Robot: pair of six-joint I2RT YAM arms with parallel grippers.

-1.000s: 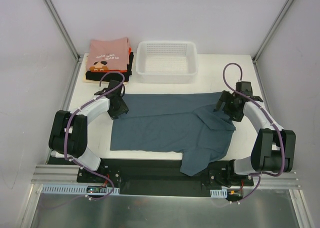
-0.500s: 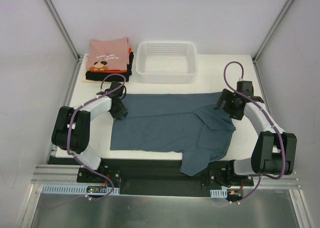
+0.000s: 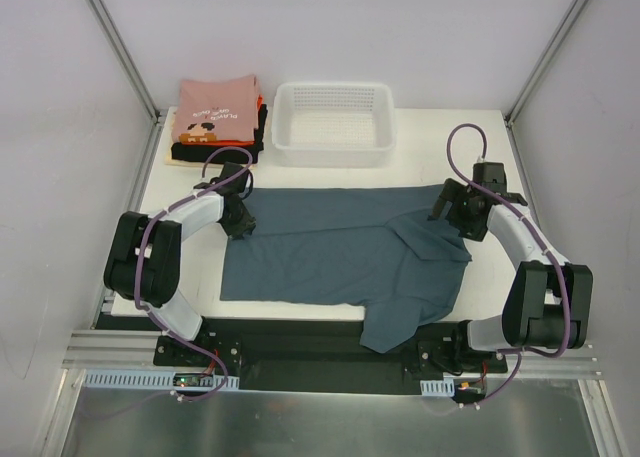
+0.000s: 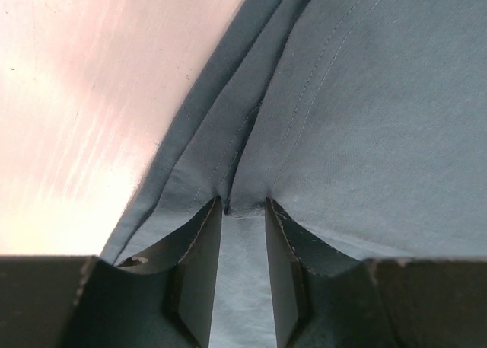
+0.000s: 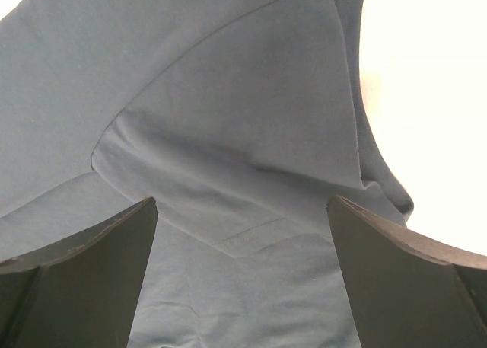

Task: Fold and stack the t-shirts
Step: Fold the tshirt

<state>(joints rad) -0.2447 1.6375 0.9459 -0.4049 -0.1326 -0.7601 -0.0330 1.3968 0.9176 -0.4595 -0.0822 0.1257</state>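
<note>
A white table (image 3: pixel 470 137) stands inside a booth of plain pale walls (image 3: pixel 330 27), braced by slanted aluminium struts (image 3: pixel 120 42), evenly lit; a metal rail (image 3: pixel 110 362) edges its near side.

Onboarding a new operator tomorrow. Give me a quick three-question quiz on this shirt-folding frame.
1. True or false: the right gripper is clamped on the blue-grey t-shirt.
2. Which shirt tops the folded stack? A black, B pink, C cream.
3. Fill in: the gripper pinching the t-shirt's edge is the ____ one.
Key: 1 false, its fingers are spread wide; 2 B; 3 left gripper.
</note>
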